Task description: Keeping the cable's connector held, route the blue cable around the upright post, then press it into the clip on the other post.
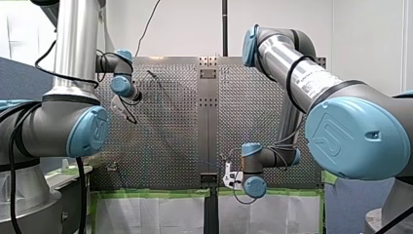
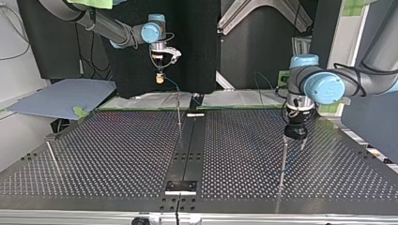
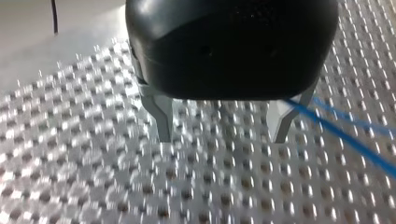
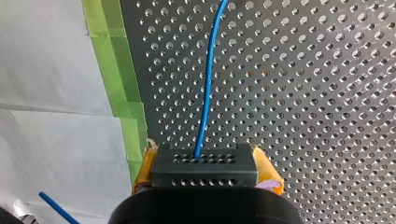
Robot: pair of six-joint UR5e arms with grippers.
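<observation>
Metal table [image 2: 117, 154]: one, perforated, with a dark strip down its middle and green tape [image 4: 116, 70] along one edge.

Arms: two. My right arm [image 2: 117, 30] enters at the top view's left and my left arm [image 2: 328, 86] at its right. Their ends are well apart.

Posts: three thin rods stand on the table in the top view. One is at the middle [image 2: 179, 115], one at the right [image 2: 283, 159] and one at the left [image 2: 51, 157]. They are too small there to tell which carries the clip.

My right gripper [image 4: 204, 163]: one, raised above the far edge of the table. Its two yellow pads [image 4: 267, 170] are clamped on the sides of the connector.

My left gripper [image 3: 220, 139]: one, black, low over the table just beside the right post. Its two metal fingers [image 3: 161, 116] are spread apart with only bare table between them.

Connector [image 4: 204, 175]: one, a black block with rows of small holes, held between the yellow pads.

Blue cable [image 4: 208, 93]: one. It leaves the connector's top face and runs out over the table. In the left wrist view it passes just outside one finger, not between the two.
</observation>
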